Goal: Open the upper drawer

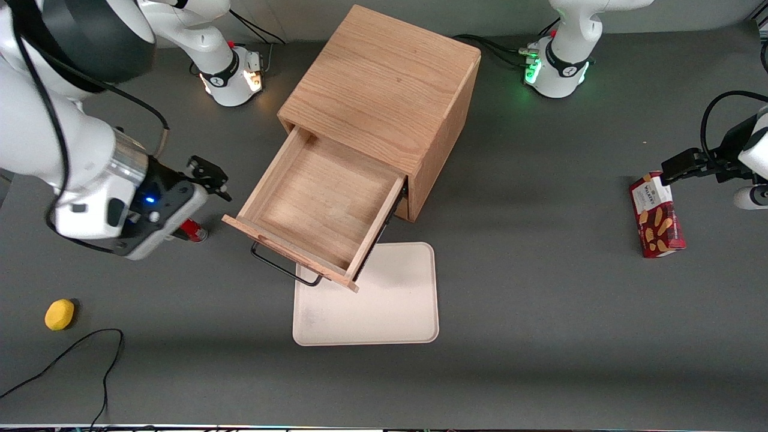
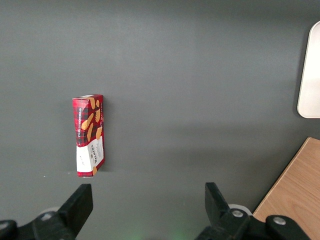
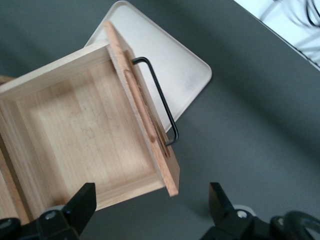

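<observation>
The upper drawer (image 1: 324,204) of the oak cube cabinet (image 1: 384,90) stands pulled far out, and its bare wooden inside is empty. Its thin black bar handle (image 1: 282,267) juts from the drawer front, over the edge of a cream tray (image 1: 390,306). My gripper (image 1: 209,174) hangs beside the drawer, toward the working arm's end of the table, apart from the handle. In the right wrist view the gripper (image 3: 150,205) is open with only grey table between its fingers, and the drawer (image 3: 85,135) and handle (image 3: 162,100) lie just ahead of it.
A small red object (image 1: 192,230) lies under my wrist. A yellow lump (image 1: 59,314) and a black cable (image 1: 90,348) lie nearer the front camera. A red biscuit box (image 1: 657,216) lies toward the parked arm's end.
</observation>
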Tool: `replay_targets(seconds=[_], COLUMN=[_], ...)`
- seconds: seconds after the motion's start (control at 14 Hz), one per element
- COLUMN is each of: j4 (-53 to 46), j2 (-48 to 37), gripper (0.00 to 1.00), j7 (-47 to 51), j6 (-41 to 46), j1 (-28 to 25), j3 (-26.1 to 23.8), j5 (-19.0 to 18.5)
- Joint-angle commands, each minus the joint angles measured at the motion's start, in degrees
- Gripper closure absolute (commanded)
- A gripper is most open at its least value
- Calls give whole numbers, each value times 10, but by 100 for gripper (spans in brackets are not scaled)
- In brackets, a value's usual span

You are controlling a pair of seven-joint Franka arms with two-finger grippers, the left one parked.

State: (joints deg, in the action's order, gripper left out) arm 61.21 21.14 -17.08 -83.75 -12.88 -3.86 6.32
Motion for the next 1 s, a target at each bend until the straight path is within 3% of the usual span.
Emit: replay_targets(seconds=[0.0, 0.22, 0.57, 0.93], j4=[99, 148, 262, 292], j2=[-85, -142, -241, -261], gripper=[0, 0, 0, 0], j7=[140, 232, 232, 228], j6=[-4, -5, -32, -29], j1=[0, 4, 48, 114], j3=[25, 39, 40, 37], j5=[5, -12, -18, -17])
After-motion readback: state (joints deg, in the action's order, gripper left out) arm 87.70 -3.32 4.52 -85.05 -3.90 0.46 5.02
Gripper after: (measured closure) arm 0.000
